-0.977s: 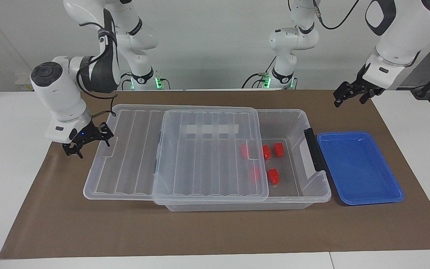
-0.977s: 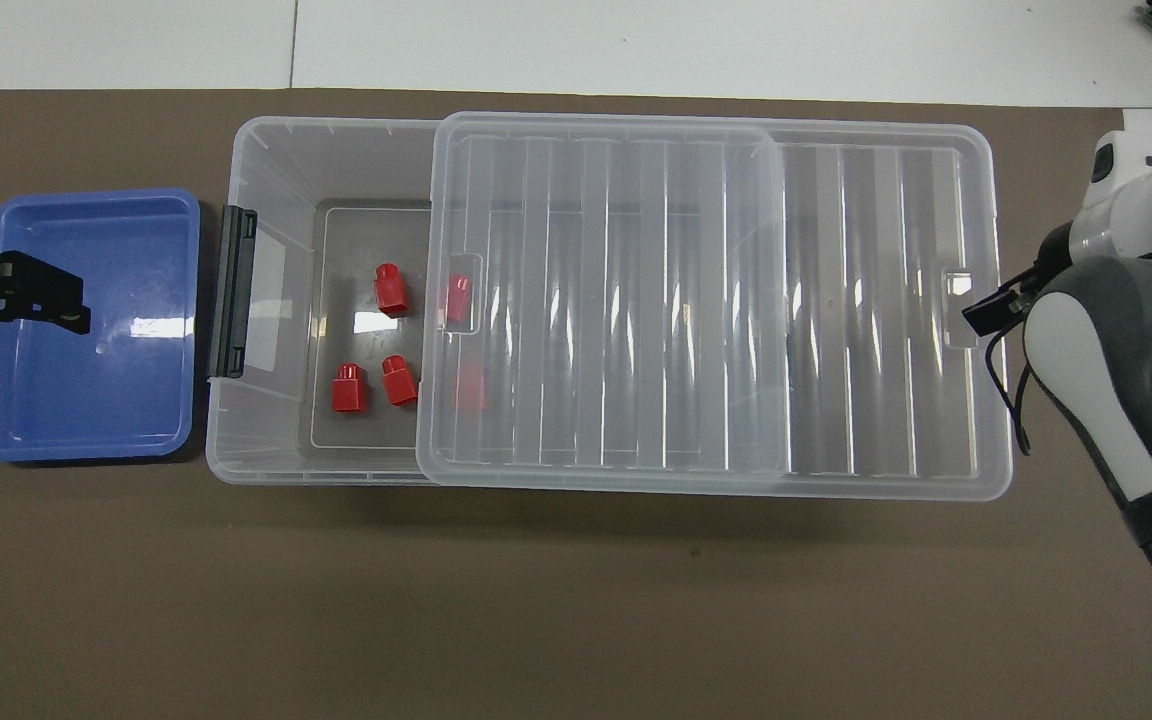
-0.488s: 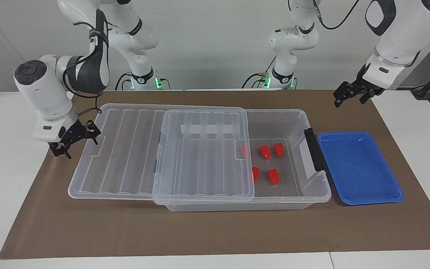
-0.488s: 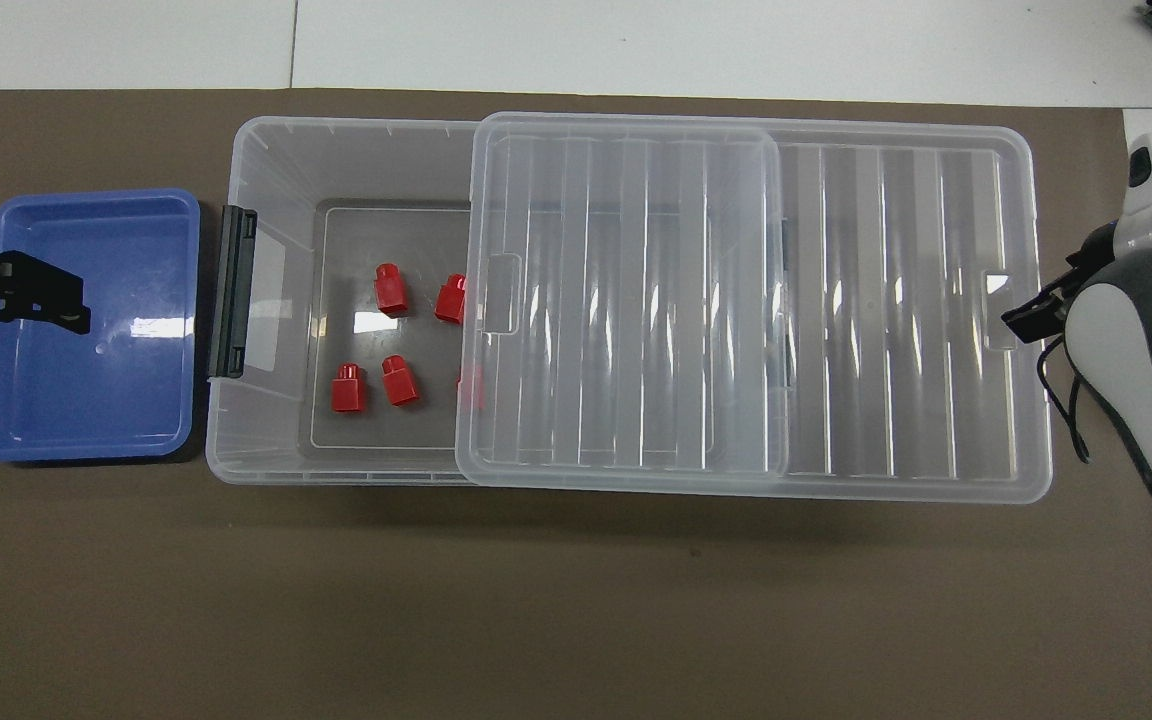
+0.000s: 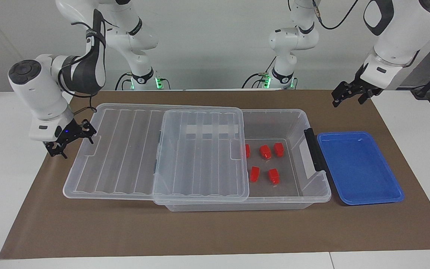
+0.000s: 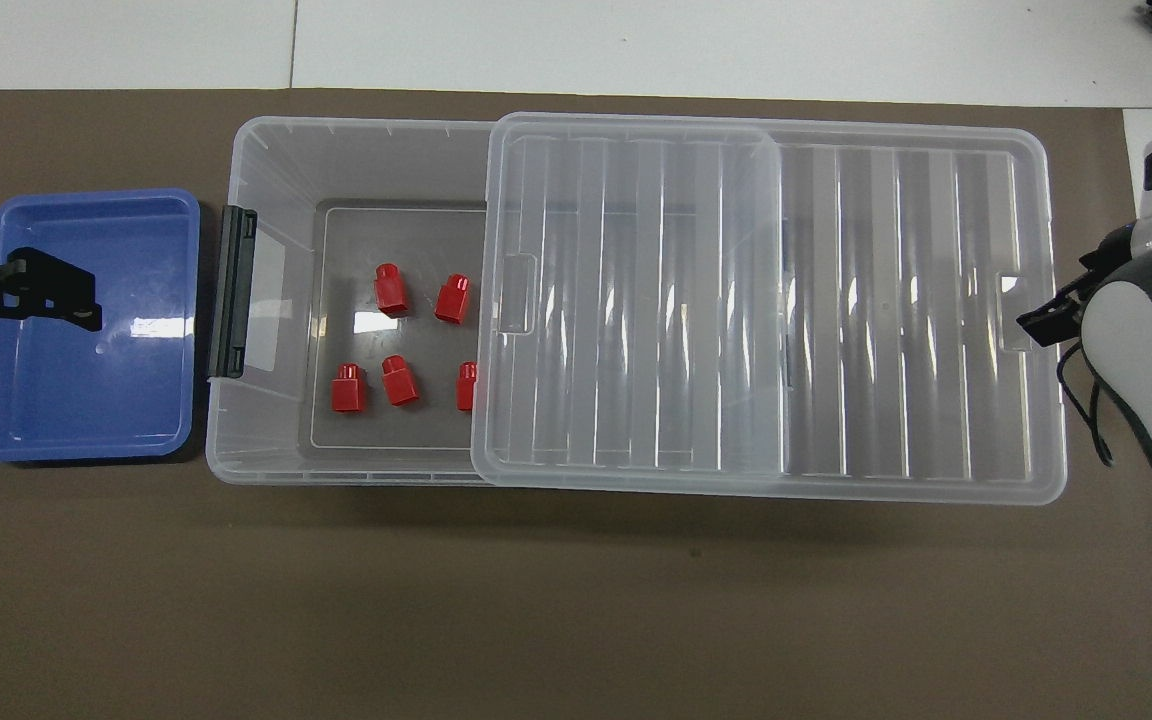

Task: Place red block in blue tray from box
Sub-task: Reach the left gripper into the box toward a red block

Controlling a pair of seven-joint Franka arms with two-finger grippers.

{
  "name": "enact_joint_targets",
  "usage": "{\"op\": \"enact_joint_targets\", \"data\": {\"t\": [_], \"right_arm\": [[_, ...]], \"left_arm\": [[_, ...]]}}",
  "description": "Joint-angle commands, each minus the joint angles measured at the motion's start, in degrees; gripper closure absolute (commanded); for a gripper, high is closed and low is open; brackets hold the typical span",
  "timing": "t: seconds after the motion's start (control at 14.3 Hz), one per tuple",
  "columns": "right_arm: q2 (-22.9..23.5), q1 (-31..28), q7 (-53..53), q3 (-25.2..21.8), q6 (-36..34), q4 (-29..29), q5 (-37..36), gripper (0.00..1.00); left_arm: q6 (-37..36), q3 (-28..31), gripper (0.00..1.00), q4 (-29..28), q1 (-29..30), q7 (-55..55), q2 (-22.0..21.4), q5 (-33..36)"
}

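I see one big clear box (image 5: 293, 123) in the middle of the brown mat (image 5: 215, 231) on the table. Its ribbed lid (image 5: 155, 153) is slid partway off, toward the right arm's end of the table, so the end of the box by the dark grey handle (image 5: 314, 149) is open. One white tape strip (image 5: 211, 129) shows through the lid.

I count five red blocks (image 6: 394, 290) on the box floor, all in the open part. Two sit farther from the robots and three sit nearer. The nearer one closest to the lid (image 6: 467, 386) is right at the lid's edge.

One blue tray (image 5: 383, 198) sits on the mat just beside the handle end of the box, toward the left arm's end of the table. I see no block in it.

My right gripper (image 5: 71, 140) is at the lid's outer end, by the notch in its rim. Its fingers look apart, and I cannot tell if they touch the lid.

My left gripper (image 5: 351, 93) hangs in the air over the blue tray. Its fingers are spread apart and hold nothing.
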Motion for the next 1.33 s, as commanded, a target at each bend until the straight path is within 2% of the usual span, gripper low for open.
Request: {"op": "enact_joint_targets", "data": {"t": [0.0, 0.14, 0.42, 0.63, 0.84, 0.98, 1.12, 1.26], "right_arm": [[-0.33, -0.36, -1.7, -0.03, -0.78, 0.21, -0.09, 0.0], [-0.85, -0.28, -1.43, -0.03, -1.05, 0.3, 0.0, 0.0], [-5.24, -0.19, 3.55, 0.14, -2.97, 0.48, 0.08, 0.0], [-8.75, -0.28, 16.1, 1.1, -6.22, -0.05, 0.0, 0.0], [-10.96, -2.38, 31.39, 5.92, -9.74, 0.04, 0.08, 0.0], [-12.19, -2.56, 39.39, 8.31, -10.01, 0.74, 0.17, 0.0], [-12.2, -2.91, 48.71, 10.77, -11.76, 3.71, 0.7, 0.0], [-11.76, -3.09, 53.83, 12.53, -13.6, 6.88, 0.79, 0.0]], "left_arm": [[6.28, 0.32, 0.0, -3.98, -4.99, -11.69, -1.92, -0.53], [9.97, 0.41, 0.0, -6.35, -7.99, -16.46, -2.36, -0.53], [15.6, 0.41, 0.0, -10.91, -13.17, -22.97, -1.66, 0.34], [24.81, 0.41, 0.0, -17.41, -16.78, -33.07, -0.96, 1.67], [32.02, 0.41, 0.0, -22.6, -18.36, -33.71, 0.62, 1.75], [36.95, 0.32, 0.0, -28.13, -18.46, -33.62, 0.28, 1.75], [42.31, 0.32, 0.0, -33.58, -19.77, -33.88, 0.19, 1.75], [44.78, 0.32, 0.0, -35.36, -21.0, -33.97, 2.02, 1.84]]}}
